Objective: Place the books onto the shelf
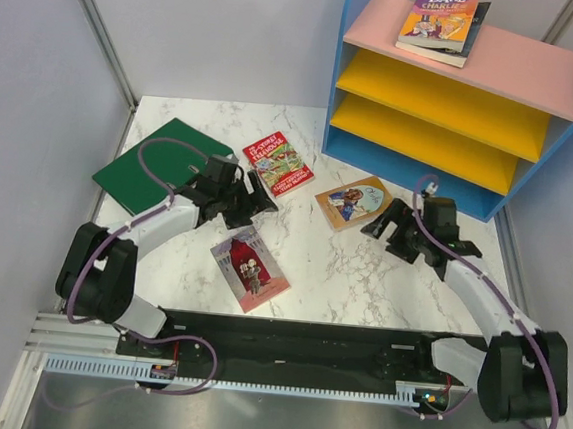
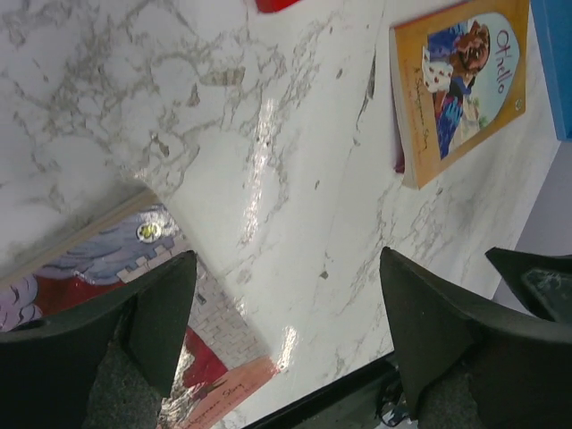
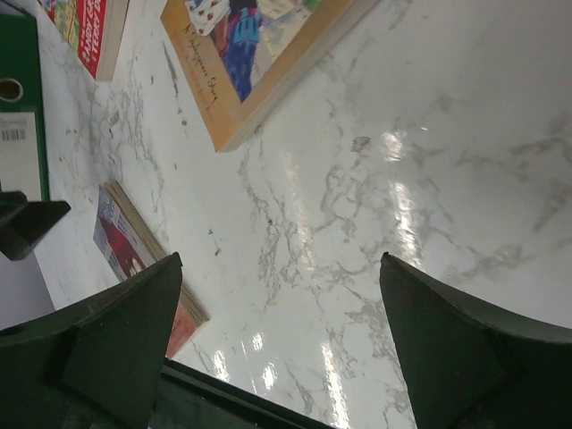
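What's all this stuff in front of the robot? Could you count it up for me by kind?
Books lying on the table: 3 (red book, Othello, pink-red book)
Books on top of the shelf: 2, stacked (Roald Dahl over a dark book)
Green binder: 1
Shelf: 1
Total: 7

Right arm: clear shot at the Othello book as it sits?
Probably yes. Right gripper is open and empty just beside Othello, which lies flat with nothing on it and only bare table between.
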Controlling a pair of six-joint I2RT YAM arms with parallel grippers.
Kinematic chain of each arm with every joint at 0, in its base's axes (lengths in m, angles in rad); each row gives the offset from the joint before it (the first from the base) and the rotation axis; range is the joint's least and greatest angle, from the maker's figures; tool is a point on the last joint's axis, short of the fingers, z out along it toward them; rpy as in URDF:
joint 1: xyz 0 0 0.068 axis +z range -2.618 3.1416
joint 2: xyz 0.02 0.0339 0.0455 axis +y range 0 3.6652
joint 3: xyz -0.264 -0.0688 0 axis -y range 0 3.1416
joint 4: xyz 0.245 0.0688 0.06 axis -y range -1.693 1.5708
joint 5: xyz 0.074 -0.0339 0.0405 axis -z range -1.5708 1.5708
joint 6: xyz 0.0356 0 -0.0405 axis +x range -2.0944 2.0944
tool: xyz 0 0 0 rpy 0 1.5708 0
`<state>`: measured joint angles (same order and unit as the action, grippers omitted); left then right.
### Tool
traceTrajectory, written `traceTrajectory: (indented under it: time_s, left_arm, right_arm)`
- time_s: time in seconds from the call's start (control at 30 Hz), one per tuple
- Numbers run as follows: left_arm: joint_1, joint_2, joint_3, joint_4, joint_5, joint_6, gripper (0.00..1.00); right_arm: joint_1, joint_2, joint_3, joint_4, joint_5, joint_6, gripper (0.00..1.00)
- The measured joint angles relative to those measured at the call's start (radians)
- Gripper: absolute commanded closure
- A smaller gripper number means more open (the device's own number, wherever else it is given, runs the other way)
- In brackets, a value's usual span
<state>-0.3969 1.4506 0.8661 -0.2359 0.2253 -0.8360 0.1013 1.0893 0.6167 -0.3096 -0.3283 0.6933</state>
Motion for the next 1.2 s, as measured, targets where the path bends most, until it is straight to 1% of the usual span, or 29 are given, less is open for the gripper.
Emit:
traceTrajectory:
  time_s: [0.1,0.17,0.27,0.33,0.4,0.43,0.47,0.5,0.67,0.9,1.1,1.2]
  left_arm:
    - [0.012,0.084,0.085,-0.008,-0.016,0.002,0.12]
    - [0.017,0.133,0.128,-0.012,-0.017,0.002,0.12]
    - [0.023,0.204,0.177,-0.014,-0.017,0.002,0.12]
    - [0.023,0.239,0.198,-0.017,-0.016,0.002,0.12]
    - [0.023,0.261,0.211,-0.02,-0.016,0.002,0.12]
    - [0.023,0.271,0.216,-0.021,-0.015,0.002,0.12]
    - [0.023,0.276,0.219,-0.022,-0.015,0.002,0.12]
    - [0.023,0.281,0.22,-0.022,-0.015,0.002,0.12]
    - [0.028,0.308,0.229,-0.021,-0.013,0.002,0.12]
    - [0.053,0.346,0.234,-0.012,-0.005,0.0,0.12]
    - [0.076,0.39,0.266,0.002,0.01,-0.001,0.13]
    - [0.079,0.417,0.291,0.007,0.013,-0.006,0.13]
  right_arm:
    - [0.103,0.144,0.072,0.06,0.032,0.006,0.02]
    - [0.139,0.245,0.147,0.085,0.051,0.004,0.03]
    - [0.179,0.426,0.303,0.126,0.077,-0.019,0.05]
    - [0.196,0.516,0.39,0.144,0.096,-0.039,0.05]
    - [0.208,0.585,0.462,0.156,0.116,-0.059,0.11]
    - [0.213,0.613,0.492,0.163,0.124,-0.07,0.13]
    - [0.217,0.637,0.521,0.169,0.129,-0.081,0.19]
    - [0.219,0.662,0.548,0.177,0.131,-0.089,0.21]
    - [0.231,0.815,0.701,0.227,0.117,-0.106,0.2]
    - [0.276,1.029,0.86,0.25,0.105,-0.1,0.2]
    - [0.31,1.113,0.946,0.272,0.095,-0.078,0.21]
    - [0.314,1.128,0.962,0.302,0.087,-0.061,0.29]
